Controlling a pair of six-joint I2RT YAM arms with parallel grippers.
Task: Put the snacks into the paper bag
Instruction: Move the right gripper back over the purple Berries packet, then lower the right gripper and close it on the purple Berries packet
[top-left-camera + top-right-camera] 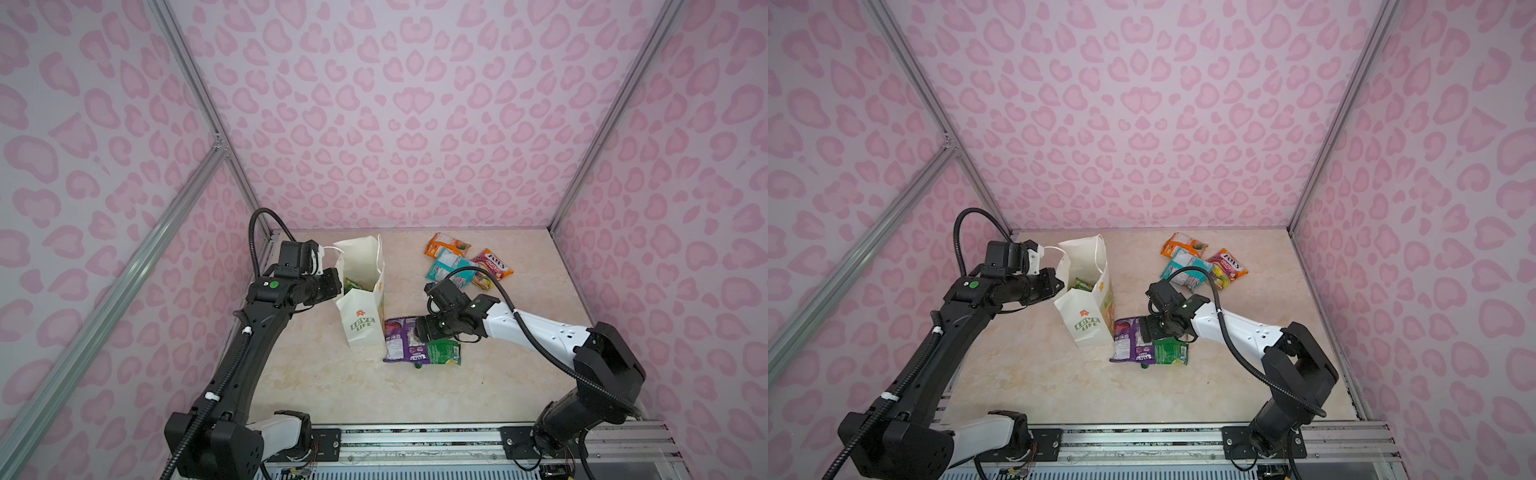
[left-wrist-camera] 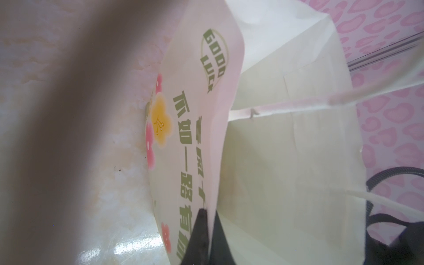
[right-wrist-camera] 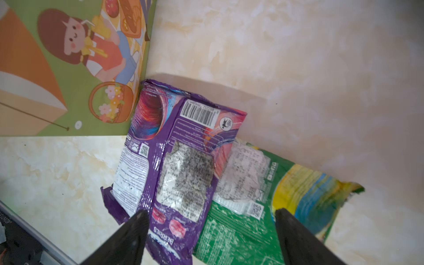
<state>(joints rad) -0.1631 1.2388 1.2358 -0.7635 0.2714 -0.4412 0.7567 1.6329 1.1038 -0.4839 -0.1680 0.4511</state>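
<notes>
The white paper bag [image 1: 360, 316] [image 1: 1086, 318] stands upright left of centre, mouth open, with a green snack [image 1: 353, 285] [image 1: 1084, 285] inside. My left gripper [image 2: 211, 226] [image 1: 337, 286] is shut on the bag's rim, one finger outside the wall and one inside. My right gripper [image 3: 211, 214] [image 1: 415, 329] hangs open just over a purple snack [image 3: 174, 160] [image 1: 397, 338] that overlaps a green snack [image 3: 241, 229] [image 1: 444, 352] beside the bag's base; its fingers [image 3: 128, 236] straddle both packets. Orange [image 1: 446, 245], teal [image 1: 445, 266] and red FOX'S [image 1: 495, 262] snacks lie piled at the back right.
Pink patterned walls [image 1: 395, 124] close in the back and both sides. A metal rail [image 1: 415, 440] runs along the front edge. The right arm's black cable [image 1: 478, 274] arches over the back pile. The bag's illustrated side panel [image 3: 68, 68] faces the purple packet.
</notes>
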